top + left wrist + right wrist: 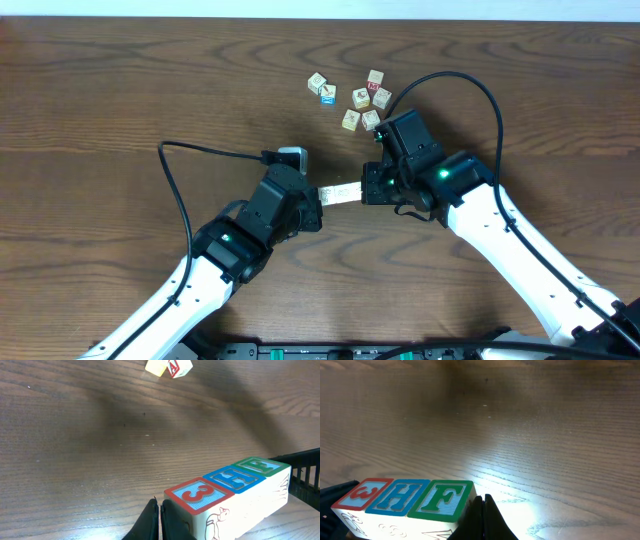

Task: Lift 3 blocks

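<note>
Left gripper [160,512] and right gripper [481,507] both have their fingers pinched together. They're squeezing the ends of a row of three blocks [340,192] (3, H, F), which looks held well above the bench [120,80]. Loose cubes [350,100] lie scattered nearby.

Three blocks [339,192] are sitting in one row; seven loose cubes [350,121] are lying on the tabletop [100,100]; two arms [230,245] are showing.

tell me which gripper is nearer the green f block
Right. The right gripper, shut, sits right against the green F block at its outer end. The left gripper, also shut, is at the far end, against the red 3 block, with the blue H block between.
</note>
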